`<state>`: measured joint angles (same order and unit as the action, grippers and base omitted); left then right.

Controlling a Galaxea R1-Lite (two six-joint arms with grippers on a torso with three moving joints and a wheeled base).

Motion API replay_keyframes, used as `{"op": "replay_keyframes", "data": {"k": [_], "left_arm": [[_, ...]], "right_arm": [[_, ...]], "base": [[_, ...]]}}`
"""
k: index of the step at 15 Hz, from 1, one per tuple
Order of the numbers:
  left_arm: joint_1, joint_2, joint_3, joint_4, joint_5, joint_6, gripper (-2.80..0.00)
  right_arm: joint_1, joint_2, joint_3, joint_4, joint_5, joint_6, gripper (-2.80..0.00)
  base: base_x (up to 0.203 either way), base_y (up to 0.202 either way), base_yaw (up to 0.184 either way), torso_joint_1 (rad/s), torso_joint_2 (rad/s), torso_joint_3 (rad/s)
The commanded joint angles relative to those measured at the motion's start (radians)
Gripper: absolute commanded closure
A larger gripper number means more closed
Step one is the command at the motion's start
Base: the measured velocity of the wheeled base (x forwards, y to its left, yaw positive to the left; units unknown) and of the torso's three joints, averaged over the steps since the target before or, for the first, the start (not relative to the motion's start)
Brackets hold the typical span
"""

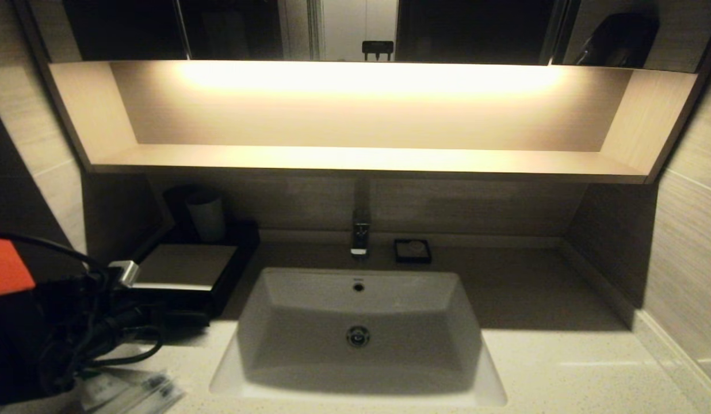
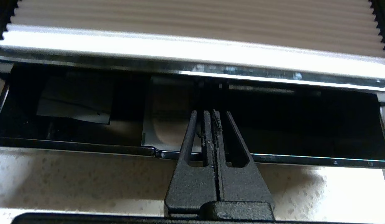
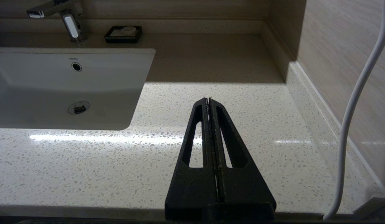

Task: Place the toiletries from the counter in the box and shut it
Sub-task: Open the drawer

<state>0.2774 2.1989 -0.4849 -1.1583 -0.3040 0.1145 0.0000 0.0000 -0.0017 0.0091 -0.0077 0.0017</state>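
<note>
The box (image 1: 186, 270) is placed on the counter (image 1: 562, 368) at its back left corner, left of the sink (image 1: 358, 328). Its drawer (image 2: 192, 124) is pulled out, as is seen in the left wrist view, under the ribbed pale top panel (image 2: 192, 18). Inside the drawer a clear-wrapped packet (image 2: 167, 124) is lying near the middle, and a second pale flat packet (image 2: 75, 99) is lying toward one end. More toiletries (image 1: 137, 391) in clear wrapping are seen on the counter at the front left edge.

The left gripper (image 2: 212, 115) is held over the front rim of the drawer, its tips reaching above the drawer's inside, just beside the middle packet. Its fingers are pressed together and nothing is seen between them. If the tips touch the packet cannot be told.

The right gripper (image 3: 208, 100) is held above the front right part of the counter, right of the sink. Its fingers are also pressed together, with nothing gripped.

A pale cup (image 1: 206, 214) is standing behind the box. A faucet (image 1: 360, 236) and a small black dish (image 1: 412, 251) are found along the back edge.
</note>
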Motion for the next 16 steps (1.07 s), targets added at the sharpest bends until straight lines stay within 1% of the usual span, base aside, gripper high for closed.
{"op": "replay_keyframes", "data": {"k": [1, 16], "left_arm": [[0.0, -0.002, 0.006, -0.008, -0.003, 0.001, 0.0], [0.017, -0.046, 0.056, -0.009, -0.003, 0.007, 0.0]], "right_arm": [[0.0, 0.0, 0.0, 0.0, 0.0, 0.0, 0.0], [0.0, 0.0, 0.0, 0.0, 0.0, 0.0, 0.0]], "base": [[0.0, 0.0, 0.0, 0.0, 0.0, 0.0], [0.0, 0.0, 0.0, 0.0, 0.0, 0.0]]}}
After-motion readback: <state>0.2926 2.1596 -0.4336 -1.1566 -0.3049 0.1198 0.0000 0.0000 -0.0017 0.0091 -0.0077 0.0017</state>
